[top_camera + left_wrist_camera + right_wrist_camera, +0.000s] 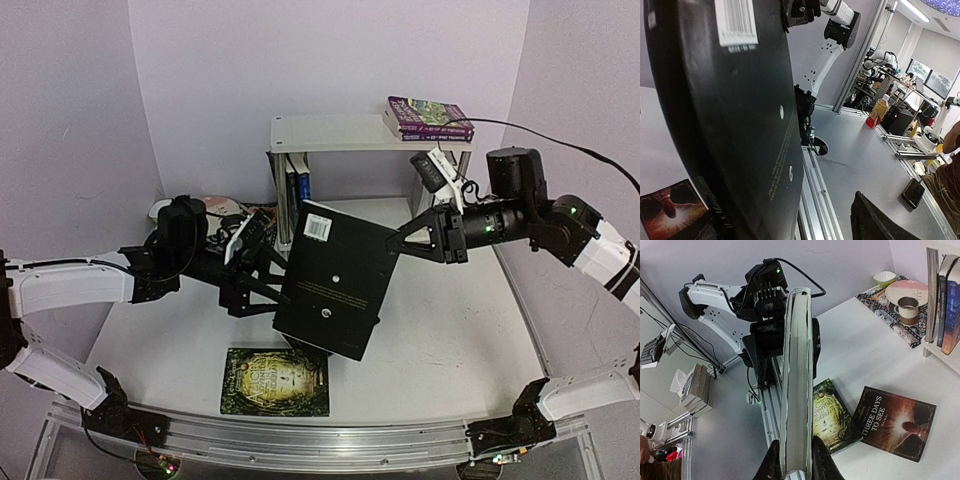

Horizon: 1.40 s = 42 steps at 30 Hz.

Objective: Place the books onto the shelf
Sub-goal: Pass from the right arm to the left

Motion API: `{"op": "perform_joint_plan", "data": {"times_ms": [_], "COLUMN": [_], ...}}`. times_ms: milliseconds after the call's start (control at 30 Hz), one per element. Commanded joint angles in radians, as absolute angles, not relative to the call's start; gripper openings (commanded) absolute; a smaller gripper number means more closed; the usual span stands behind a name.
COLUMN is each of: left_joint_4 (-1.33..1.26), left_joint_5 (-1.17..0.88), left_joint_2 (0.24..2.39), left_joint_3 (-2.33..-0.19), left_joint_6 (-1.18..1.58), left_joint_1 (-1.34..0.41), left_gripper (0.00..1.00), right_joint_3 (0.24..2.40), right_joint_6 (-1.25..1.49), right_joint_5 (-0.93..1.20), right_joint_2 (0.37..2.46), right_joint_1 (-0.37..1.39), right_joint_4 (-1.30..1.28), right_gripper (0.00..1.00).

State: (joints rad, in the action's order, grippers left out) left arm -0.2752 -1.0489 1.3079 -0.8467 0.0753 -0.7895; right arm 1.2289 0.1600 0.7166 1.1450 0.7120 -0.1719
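- Walls (200,80): pale lilac, plain, closing the table on three sides.
- Table (450,300): white matt top, with an aluminium rail (300,440) along the near edge.
- Floor (865,165): grey and smooth beyond the table.
- Windows (935,80): on the far side of the room.
- Ceiling light (912,10): a strip, lit.
- Benches (890,75): distant, cluttered with equipment.

At six o'clock the gripper (796,460) pinches an upright book (796,375), pages showing. At four o'clock a green book (832,417) and "Three Days to See" (895,422) lie flat, side by side.
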Motion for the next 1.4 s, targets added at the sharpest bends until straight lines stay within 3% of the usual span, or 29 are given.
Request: {"op": "perform_joint_plan", "data": {"times_ms": [0, 67, 100, 133, 167, 200, 300, 333, 367, 433, 467, 533, 700, 833, 967, 1200, 1367], "left_joint_4": [-0.318, -0.319, -0.32, -0.321, -0.321, -0.321, -0.319, -0.314, -0.305, -0.246, -0.188, -0.029, 0.394, 0.384, 0.232, -0.108, -0.36], "left_joint_5": [-1.102, -1.081, -1.066, -1.042, -1.011, -0.972, -0.917, -0.927, -0.938, -0.958, -0.952, -0.897, -0.486, -0.146, 0.107, 0.087, 0.012], "left_joint_2": [1.279, 1.268, 1.259, 1.246, 1.235, 1.224, 1.194, 1.185, 1.181, 1.167, 1.159, 1.147, 1.127, 1.089, 1.053, 0.98, 0.961], "left_joint_3": [-0.801, -0.779, -0.776, -0.776, -0.779, -0.779, -0.775, -0.775, -0.777, -0.793, -0.809, -0.859, -1.014, -1.036, -1.006, -0.831, -0.774], "left_joint_6": [0.051, 0.047, 0.045, 0.045, 0.037, 0.024, 0.022, 0.022, 0.022, 0.004, -0.045, -0.149, -0.476, -0.674, -0.891, -1.44, -1.599], "left_joint_1": [-0.791, -0.792, -0.792, -0.792, -0.792, -0.792, -0.792, -0.791, -0.791, -0.792, -0.792, -0.792, -0.851, -0.922, -0.994, -1.078, -1.081], "left_gripper": [0.75, 0.63, 0.52, 0.39, 0.12, 0.01, 0.0, 0.0, 0.0, 0.0, 0.0, 0.0, 0.0, 0.0, 0.0, 0.0, 0.0], "right_joint_3": [1.161, 1.129, 1.121, 1.114, 1.108, 1.103, 1.081, 1.074, 1.071, 1.081, 1.098, 1.177, 1.398, 1.564, 1.633, 1.695, 1.679], "right_joint_6": [0.241, 0.26, 0.265, 0.266, 0.269, 0.271, 0.256, 0.247, 0.231, 0.164, 0.109, -0.006, -0.015, 0.274, 0.54, 0.66, 0.822], "right_joint_5": [0.695, 0.69, 0.687, 0.686, 0.686, 0.686, 0.673, 0.663, 0.656, 0.666, 0.666, 0.633, 0.431, 0.382, 0.463, 0.51, 0.686], "right_joint_2": [1.062, 1.053, 1.054, 1.057, 1.059, 1.06, 1.046, 1.037, 1.029, 1.02, 1.021, 1.035, 1.153, 1.307, 1.417, 1.483, 1.538], "right_joint_1": [0.712, 0.71, 0.71, 0.712, 0.711, 0.71, 0.711, 0.71, 0.711, 0.711, 0.71, 0.71, 0.711, 0.711, 0.707, 0.696, 0.691], "right_joint_4": [0.187, 0.232, 0.239, 0.241, 0.242, 0.242, 0.218, 0.199, 0.168, 0.066, -0.018, -0.223, -0.548, -0.674, -0.68, -0.667, -0.541], "right_gripper": [0.0, 0.0, 0.0, 0.0, 0.0, 0.0, 0.03, 0.1, 0.23, 0.74, 0.85, 0.95, 0.98, 0.98, 0.98, 0.98, 0.98]}}
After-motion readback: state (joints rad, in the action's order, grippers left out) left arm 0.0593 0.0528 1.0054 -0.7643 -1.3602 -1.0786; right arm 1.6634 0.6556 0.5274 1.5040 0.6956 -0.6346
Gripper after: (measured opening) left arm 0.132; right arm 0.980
